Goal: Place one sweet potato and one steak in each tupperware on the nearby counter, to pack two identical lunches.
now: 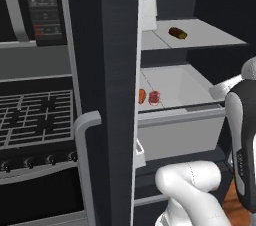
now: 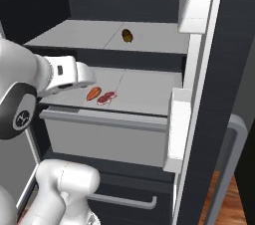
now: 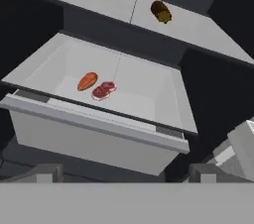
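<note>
The main risk from here is a collision: the orange sweet potato (image 3: 87, 81) and the steak (image 3: 103, 90) lie close to each other on the floor of the open fridge drawer (image 3: 94, 125), ahead of the hand (image 3: 124, 176) and below it, so the hand must pass over the front wall of the drawer and then go down between its sloped walls. If it descends too early, the fingers may hit this front wall; if it closes on one food, it may push or catch the other, because they are so close together. The steak is flat and low, so I judge that the fingers could slide over it. The darker brown sweet potato (image 3: 160, 11) rests alone on the fridge shelf (image 2: 74, 35), farther ahead of the hand and higher, to the right; reaching it means clearing the shelf edge. The open fridge door (image 1: 117, 70) stands near the arm's side and leaves little room for a wide swing. The arm comes forward at the drawer's height, with the hand tilted down toward the drawer from outside it. The hand holds nothing, and its two tips stand wide apart.
</note>
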